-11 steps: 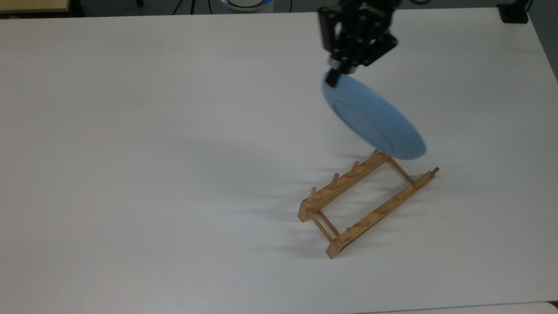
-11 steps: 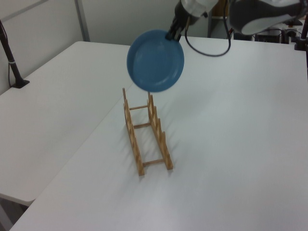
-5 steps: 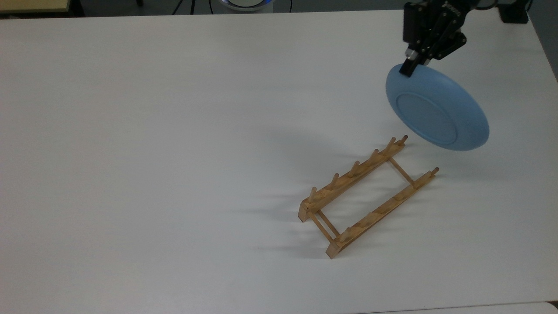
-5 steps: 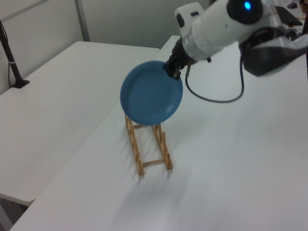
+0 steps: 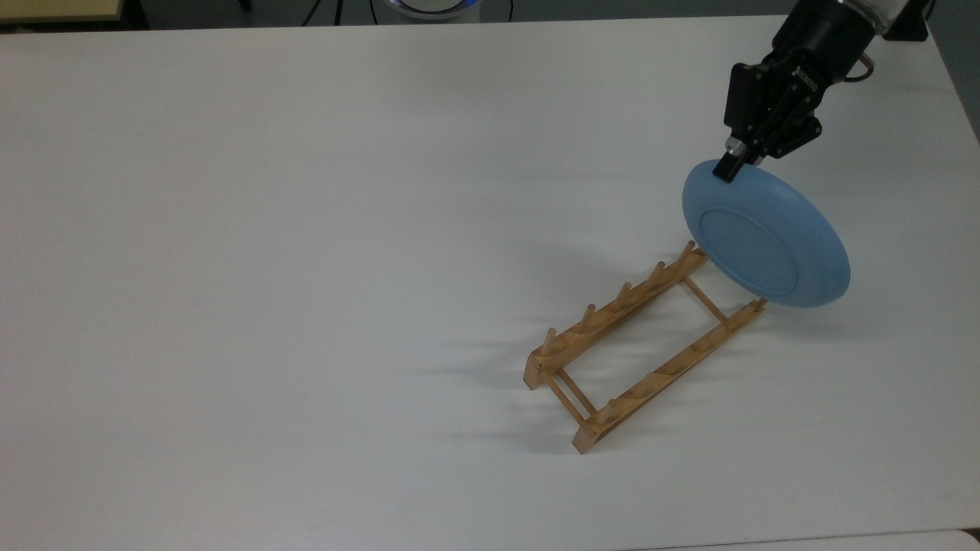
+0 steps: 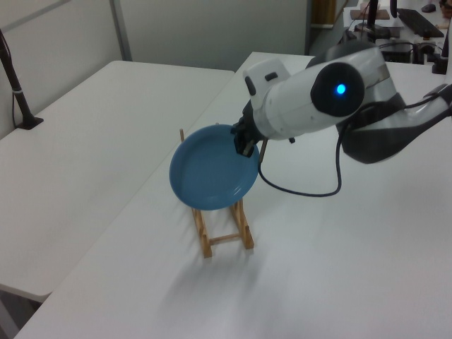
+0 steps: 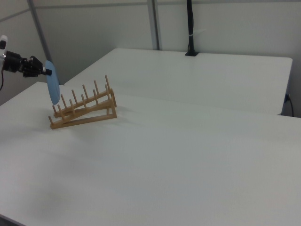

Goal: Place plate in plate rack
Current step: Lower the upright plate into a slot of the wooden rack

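Holding the plate (image 5: 766, 237) by its rim, my fingers (image 5: 726, 168) grip it tilted above the plate rack's (image 5: 643, 344) near end.

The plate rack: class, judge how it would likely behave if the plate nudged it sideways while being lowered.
The plate rack looks like thin light wood, so it is probably light and would slide on the smooth white table. Its rails sit close together, so a knock from the plate against the upright pegs might tip it. The gripper grips the rim alone.
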